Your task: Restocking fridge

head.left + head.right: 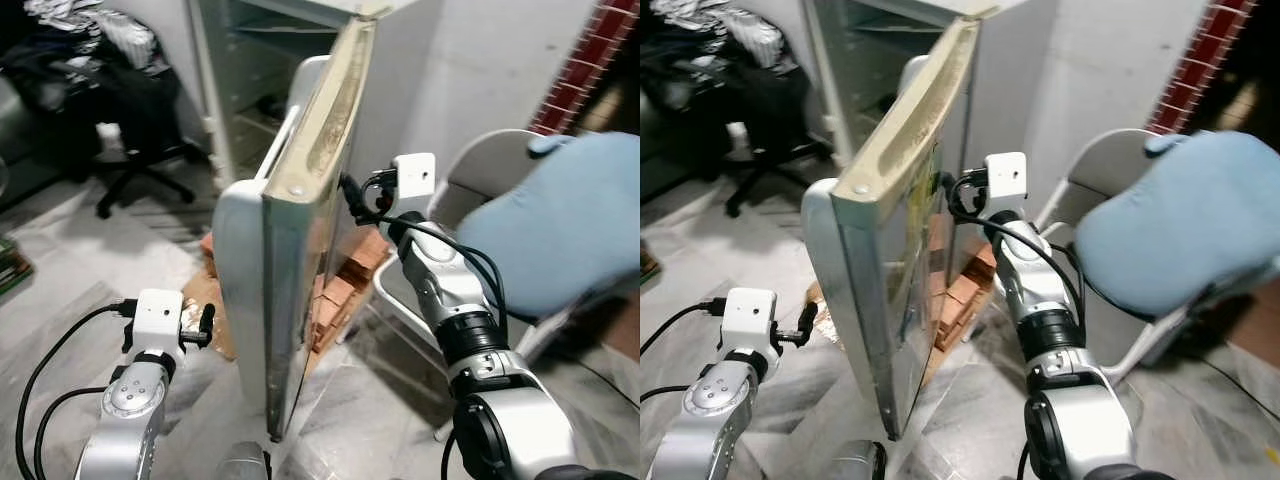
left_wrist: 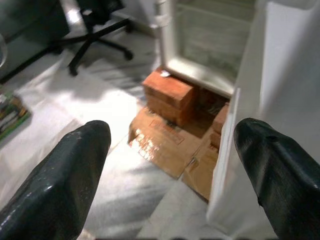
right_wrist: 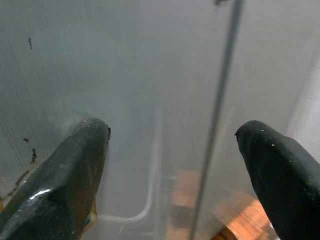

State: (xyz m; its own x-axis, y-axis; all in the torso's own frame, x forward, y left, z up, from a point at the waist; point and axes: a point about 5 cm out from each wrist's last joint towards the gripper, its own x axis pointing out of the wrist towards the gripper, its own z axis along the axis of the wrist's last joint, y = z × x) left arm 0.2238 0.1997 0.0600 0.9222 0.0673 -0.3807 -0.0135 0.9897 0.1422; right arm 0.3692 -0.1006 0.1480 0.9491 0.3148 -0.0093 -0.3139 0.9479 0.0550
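Observation:
The white fridge [image 1: 250, 90] stands open ahead, and its door [image 1: 290, 260] swings out edge-on toward me. My right gripper [image 1: 350, 200] is raised against the door's right-hand face about halfway up. It is open, and in the right wrist view its fingers [image 3: 65, 175] spread wide before the grey door surface with nothing between them. My left gripper [image 1: 207, 325] is low on the door's left side, a little apart from it. It is open and empty, and its fingers [image 2: 65, 180] frame the fridge's base.
Red bricks [image 2: 167, 92] and flattened cardboard [image 2: 160, 145] lie under and in front of the fridge. A black office chair [image 1: 130, 150] stands at the back left. Close on the right is a white folding chair [image 1: 470, 160] with a blue cushion [image 1: 560, 220]. The floor is pale marble.

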